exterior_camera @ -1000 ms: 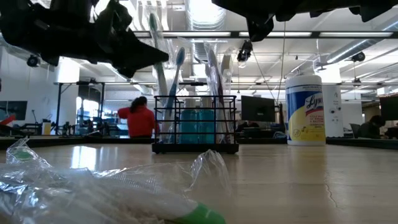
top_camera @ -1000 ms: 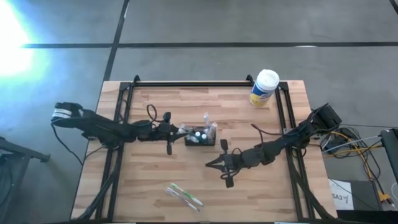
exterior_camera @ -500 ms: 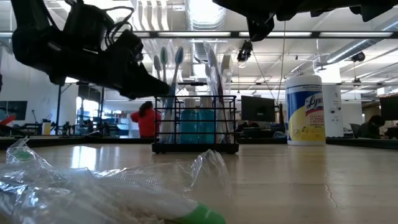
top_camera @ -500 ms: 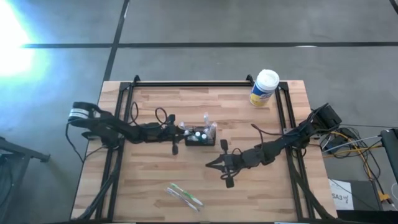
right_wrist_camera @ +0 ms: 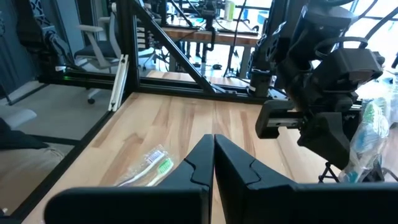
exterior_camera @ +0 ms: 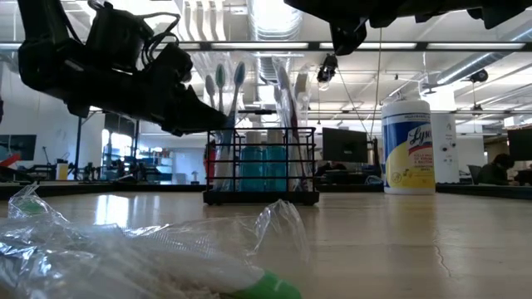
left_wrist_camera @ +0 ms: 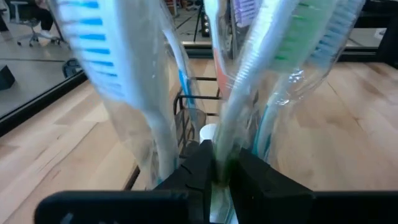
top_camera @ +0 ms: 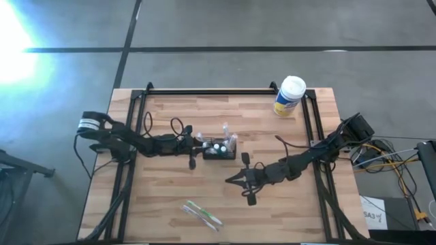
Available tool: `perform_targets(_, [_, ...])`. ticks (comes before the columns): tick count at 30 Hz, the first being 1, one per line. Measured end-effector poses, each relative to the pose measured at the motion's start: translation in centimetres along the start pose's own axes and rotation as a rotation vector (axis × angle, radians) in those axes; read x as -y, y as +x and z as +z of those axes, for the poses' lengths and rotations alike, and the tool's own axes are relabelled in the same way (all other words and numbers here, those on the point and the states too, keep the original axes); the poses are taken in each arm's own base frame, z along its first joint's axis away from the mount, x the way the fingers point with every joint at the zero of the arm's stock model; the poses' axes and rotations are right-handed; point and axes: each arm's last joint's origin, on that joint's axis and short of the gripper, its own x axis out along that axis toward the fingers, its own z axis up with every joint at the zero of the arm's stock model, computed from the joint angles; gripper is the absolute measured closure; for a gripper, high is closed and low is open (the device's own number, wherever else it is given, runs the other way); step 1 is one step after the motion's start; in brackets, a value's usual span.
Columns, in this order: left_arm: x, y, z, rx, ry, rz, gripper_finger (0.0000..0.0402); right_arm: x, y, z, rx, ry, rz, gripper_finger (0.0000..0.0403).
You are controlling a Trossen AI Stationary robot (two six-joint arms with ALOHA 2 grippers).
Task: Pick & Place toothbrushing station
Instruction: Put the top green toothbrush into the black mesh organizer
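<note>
The black mesh organiser (top_camera: 219, 151) stands on its base at the table's middle, with several wrapped toothbrushes upright in it (exterior_camera: 262, 166). My left gripper (top_camera: 196, 144) is at the organiser's left end, shut on a wrapped green-and-white toothbrush (left_wrist_camera: 249, 81) that stands there. My right gripper (top_camera: 231, 180) is shut and empty, right of and nearer than the organiser; it hovers above the table (right_wrist_camera: 214, 149). My left gripper pinches the wrapped toothbrush around its middle between its two fingers (left_wrist_camera: 198, 169). It comes from the table's left, slanting down (exterior_camera: 218, 124). The brush stands upright, its head above the fingers; its lower end is hidden behind them.
A plastic pack of toothbrushes (top_camera: 201, 213) lies near the table's front edge, and fills the near left of the low view (exterior_camera: 125, 257). A yellow canister with a white lid (top_camera: 289, 96) stands at the far right corner. Black frame rails run along both table sides.
My left gripper has moved toward the table's right, up to the organiser's left end, and has come down. The toothbrush it holds has come lower with it and now stands among the other brushes.
</note>
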Motion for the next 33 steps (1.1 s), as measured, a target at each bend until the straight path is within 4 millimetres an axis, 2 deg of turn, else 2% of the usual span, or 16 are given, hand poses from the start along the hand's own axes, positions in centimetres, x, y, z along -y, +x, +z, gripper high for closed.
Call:
perform_targets(8, [0.0, -0.4, 0.5, -0.014, -0.012, -0.039, 0.031, 0.0, 0.0, 0.0, 0.0, 0.001, 0.0, 0.0394])
perform_targets(18, [0.4, -0.7, 1.2, 0.009, -0.002, -0.156, 0.0184, 0.0, 0.1, -0.2, -0.004, 0.009, -0.001, 0.0394])
perform_targets(23, [0.1, -1.0, 1.8, 0.023, -0.008, -0.147, 0.0135, 0.0, 0.1, -0.1, 0.003, 0.01, -0.002, 0.0394])
perform_targets(26, [-0.1, -1.2, 2.1, 0.035, -0.016, -0.139, 0.0124, 0.0, 0.1, -0.1, 0.002, 0.009, -0.003, 0.0394])
perform_targets(33, [-0.5, -1.5, 2.8, 0.061, -0.063, -0.13, 0.0124, 0.0, 0.1, -0.1, 0.003, 0.012, -0.003, 0.0394])
